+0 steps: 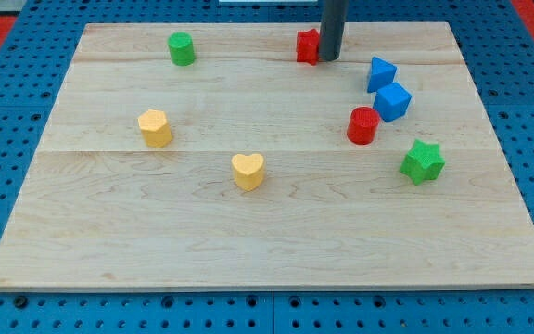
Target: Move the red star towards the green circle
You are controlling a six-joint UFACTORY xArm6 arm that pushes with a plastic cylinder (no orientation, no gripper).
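Note:
The red star [307,45] lies near the view's top, right of centre, partly hidden by the dark rod. My tip [329,57] touches the star's right side. The green circle [182,48] stands at the view's top left, well to the left of the star, at about the same height in the view.
The wooden board [267,232] lies on a blue pegboard. A blue block [381,73] and a blue cube [393,101] sit at the right, a red cylinder [362,125] below them. A green star [422,161], a yellow heart [247,172] and a yellow block [155,128] lie lower.

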